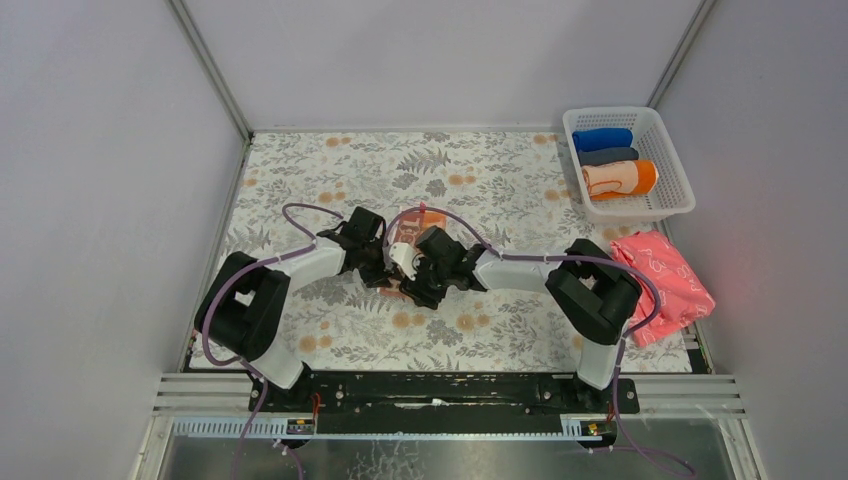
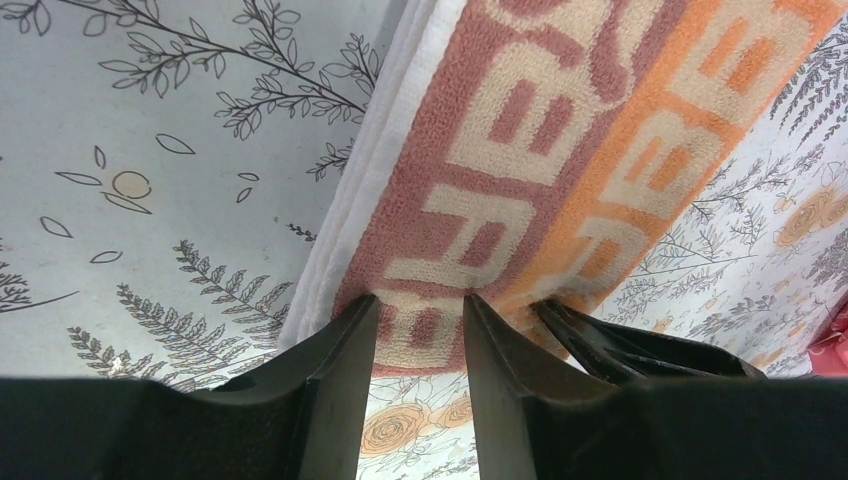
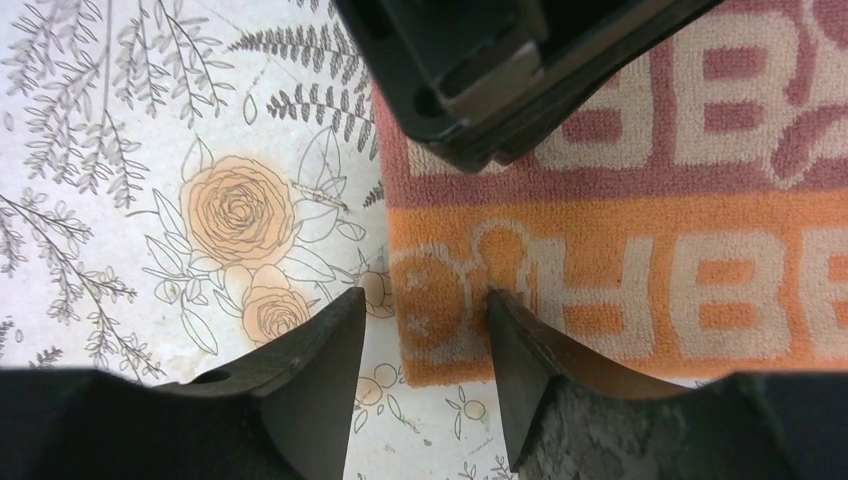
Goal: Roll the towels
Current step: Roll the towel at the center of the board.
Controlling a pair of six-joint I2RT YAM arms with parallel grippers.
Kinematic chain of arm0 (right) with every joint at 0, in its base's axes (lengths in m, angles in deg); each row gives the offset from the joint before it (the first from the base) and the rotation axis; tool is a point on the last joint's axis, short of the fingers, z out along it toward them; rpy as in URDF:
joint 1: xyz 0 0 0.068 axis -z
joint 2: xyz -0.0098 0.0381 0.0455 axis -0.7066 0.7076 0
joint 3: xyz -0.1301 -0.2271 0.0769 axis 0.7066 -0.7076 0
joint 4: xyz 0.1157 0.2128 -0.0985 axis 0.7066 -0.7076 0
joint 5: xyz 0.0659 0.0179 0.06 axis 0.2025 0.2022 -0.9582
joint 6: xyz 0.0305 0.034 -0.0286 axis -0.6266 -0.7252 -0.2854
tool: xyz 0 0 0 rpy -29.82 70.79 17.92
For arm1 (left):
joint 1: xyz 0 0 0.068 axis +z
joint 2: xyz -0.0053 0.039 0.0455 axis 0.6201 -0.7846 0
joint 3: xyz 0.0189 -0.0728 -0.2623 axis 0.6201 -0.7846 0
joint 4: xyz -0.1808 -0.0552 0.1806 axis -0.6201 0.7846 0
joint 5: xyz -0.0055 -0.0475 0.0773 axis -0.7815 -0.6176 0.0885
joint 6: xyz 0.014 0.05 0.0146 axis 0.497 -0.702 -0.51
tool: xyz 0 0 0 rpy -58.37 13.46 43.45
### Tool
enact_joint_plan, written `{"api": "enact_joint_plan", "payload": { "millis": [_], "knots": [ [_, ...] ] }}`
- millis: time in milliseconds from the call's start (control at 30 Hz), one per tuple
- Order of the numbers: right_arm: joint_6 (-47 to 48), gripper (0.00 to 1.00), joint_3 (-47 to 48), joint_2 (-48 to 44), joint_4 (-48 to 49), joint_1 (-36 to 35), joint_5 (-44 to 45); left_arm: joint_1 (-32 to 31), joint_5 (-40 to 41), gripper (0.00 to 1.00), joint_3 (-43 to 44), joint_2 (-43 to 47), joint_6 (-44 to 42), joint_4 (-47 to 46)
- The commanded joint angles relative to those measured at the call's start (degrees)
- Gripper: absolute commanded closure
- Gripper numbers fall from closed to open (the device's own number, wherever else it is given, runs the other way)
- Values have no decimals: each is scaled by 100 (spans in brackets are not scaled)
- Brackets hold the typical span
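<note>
Presently both arms meet over the lettered towel [image 2: 560, 150]. It lies flat on the floral tablecloth [image 1: 330, 170], well apart from the white basket [image 1: 640, 208], on its near left.

Left gripper [image 2: 420, 300]: the fingers are parted a little, tips down at the towel's end edge. Pile shows in the gap and I see nothing pinched.

Right gripper [image 3: 425, 300]: the fingers are parted a moderate way and straddle the towel's edge by the orange band. One tip is over bare tablecloth, the other over the towel. Nothing is held.

The two grippers sit just beside each other at the same end of the towel. My judgement is that they are placed there so the end can be lifted and turned over evenly across its width to start the roll. A single grip would likely skew it. Rolling of this towel has not yet begun.

Basket contents, far side to near side:
- blue roll [image 1: 602, 139]
- dark grey roll [image 1: 608, 156]
- orange-bordered towel [image 1: 620, 179], rolled

The three lie side by side. I judge that half of the task is done.

The pink cloth [image 1: 662, 278] lies crumpled outside the basket, just beyond its near side. I take it as another towel still to be rolled.
</note>
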Motion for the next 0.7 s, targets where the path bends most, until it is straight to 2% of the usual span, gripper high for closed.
{"api": "enact_joint_plan", "payload": {
  "millis": [0, 267, 433, 500, 567, 667],
  "knots": [
    [229, 46, 69, -187, -827, -91, 622, 38, 465, 63, -153, -302, -215, 248],
    [273, 50, 40, 178, -1104, -351, 1125, 38, 409, 63, -200, -410, -188, 182],
    [356, 60, 110, 449, -1318, -510, 1604, 49, 414, 64, -193, -471, -187, 165],
    [351, 73, 174, 511, -1372, -557, 1660, 77, 413, 64, -189, -467, -187, 184],
    [331, 81, 240, 537, -1404, -588, 1632, 145, 435, 64, -181, -451, -187, 231],
    [215, 97, 301, 466, -1328, -591, 1302, 281, 401, 64, -162, -336, -171, 261]
  ]
}}
